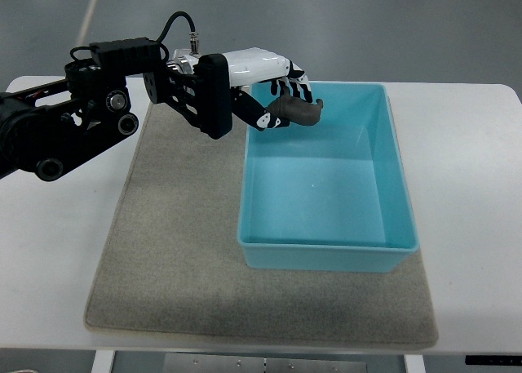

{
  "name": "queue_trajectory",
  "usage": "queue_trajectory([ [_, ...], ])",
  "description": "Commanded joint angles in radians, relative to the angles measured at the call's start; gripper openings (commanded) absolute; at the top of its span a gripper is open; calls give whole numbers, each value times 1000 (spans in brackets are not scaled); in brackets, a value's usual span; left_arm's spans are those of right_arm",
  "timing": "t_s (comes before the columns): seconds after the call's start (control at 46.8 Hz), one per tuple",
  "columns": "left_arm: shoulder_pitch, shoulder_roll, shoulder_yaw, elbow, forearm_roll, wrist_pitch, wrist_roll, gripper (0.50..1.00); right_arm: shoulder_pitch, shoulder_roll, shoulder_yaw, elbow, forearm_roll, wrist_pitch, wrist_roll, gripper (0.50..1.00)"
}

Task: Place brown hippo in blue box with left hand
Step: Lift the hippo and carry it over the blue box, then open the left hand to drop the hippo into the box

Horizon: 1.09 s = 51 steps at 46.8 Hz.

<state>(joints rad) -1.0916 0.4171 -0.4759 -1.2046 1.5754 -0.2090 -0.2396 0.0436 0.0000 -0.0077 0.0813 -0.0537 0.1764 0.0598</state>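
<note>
The left hand [281, 95] is closed around the brown hippo [298, 110], its white-shelled back turned up toward the camera and its black fingers [295, 86] curled over the top of the toy. The thumb side sits underneath, so the hippo is pinched between the two — only its rounded dark-brown body and one stubby end poke out to the right of the grip. The hand hangs above the far left corner of the blue box [326, 255], with the hippo out over the box's inside rather than over the rim; it is held up in the air, not touching the floor of the box as far as the view shows.

Behind the hand, the black wrist block and the left arm [90, 120] stretch back to the picture's left edge, with a black cable looping up over the forearm and a small metal plug at its end near the wrist. The arm lies over the far left part of the grey felt mat [171, 250].

The blue box is an open, rectangular bin of light blue plastic, standing on the right half of the mat with its long sides running away from the camera. The mat in turn lies on the white bench [473, 185], which shows bare on both sides of it. Grey floor lies beyond the bench's far edge.
</note>
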Motion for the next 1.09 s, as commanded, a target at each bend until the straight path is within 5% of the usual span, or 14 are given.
queue_trajectory([
  [0.0,2,-24,5,-1,0,0,2,500,-1,0,0,0,0,0,0,936],
  [0.535,56,-83,10,22,-2,0,14,514,-1,0,0,0,0,0,0,936],
  [0.577,56,-84,10,22,-3,0,13,572,-1,0,0,0,0,0,0,936],
  [0.641,56,-84,8,22,-5,11,8,773,-1,0,0,0,0,0,0,936],
  [0.706,58,-86,8,20,-9,28,2,855,-1,0,0,0,0,0,0,936],
  [0.855,59,-89,10,20,-12,39,0,891,-1,0,0,0,0,0,0,936],
  [0.919,59,-89,10,20,-12,40,0,947,-1,0,0,0,0,0,0,936],
  [1.069,59,-89,10,20,-14,40,0,951,-1,0,0,0,0,0,0,936],
])
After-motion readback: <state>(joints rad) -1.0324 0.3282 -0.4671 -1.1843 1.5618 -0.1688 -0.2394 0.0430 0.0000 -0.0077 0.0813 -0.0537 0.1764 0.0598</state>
